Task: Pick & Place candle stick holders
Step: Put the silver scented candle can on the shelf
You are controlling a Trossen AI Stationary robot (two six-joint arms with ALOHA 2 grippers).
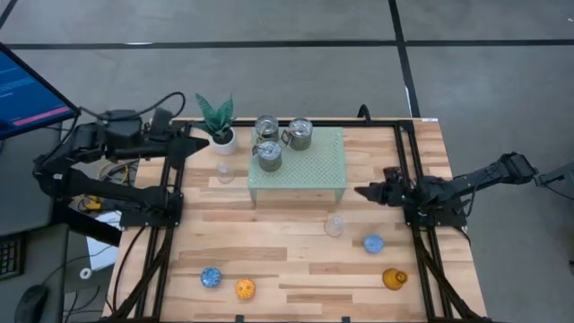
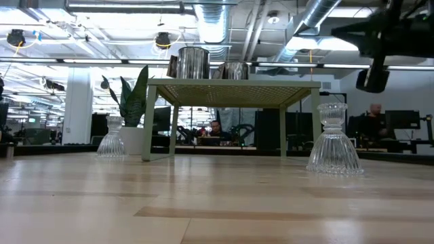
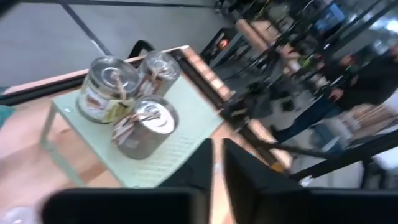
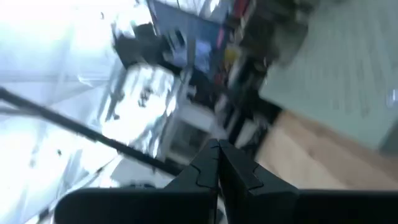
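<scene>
From above, three silver candle stick holders (image 1: 281,140) cluster on the far left part of the pale green stand (image 1: 316,164). One clear glass holder (image 1: 224,170) sits on the table (image 1: 296,256) left of the stand, near the plant (image 1: 216,119); another clear holder (image 1: 334,225) stands nearer. Blue holders (image 1: 211,277) (image 1: 373,243), an orange one (image 1: 245,288) and an amber one (image 1: 394,279) lie along the near side; the low view misses these. The left gripper (image 1: 204,143) hangs by the plant, its jaws slightly apart in its wrist view. The right gripper (image 1: 364,191) hangs right of the stand, jaws together.
</scene>
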